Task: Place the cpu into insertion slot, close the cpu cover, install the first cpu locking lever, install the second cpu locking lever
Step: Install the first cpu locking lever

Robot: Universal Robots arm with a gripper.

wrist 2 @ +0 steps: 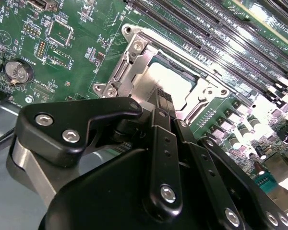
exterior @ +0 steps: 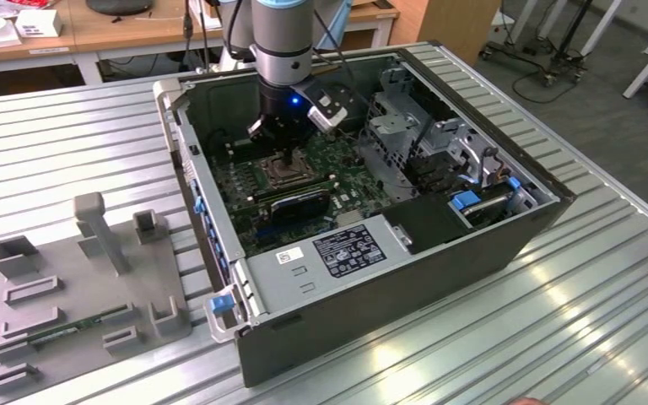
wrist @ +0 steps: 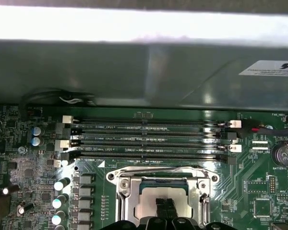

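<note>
Jaws pinched together | over cpu [wrist: 146,206] centre | cpu in insertion slot [wrist: 163,183]

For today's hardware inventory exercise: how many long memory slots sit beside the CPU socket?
8 memory slots, 4 on each side of the socket: in the first wrist view 4 lie side by side, parallel, stepping from the insertion slot out to the case wall. The other 4 are out of that view.

An open computer case [exterior: 347,325] lies on a ribbed metal table [exterior: 572,337], black memory slots [wrist: 149,141] inside it. A grey fixture [exterior: 65,287] sits at the exterior view's left.
</note>
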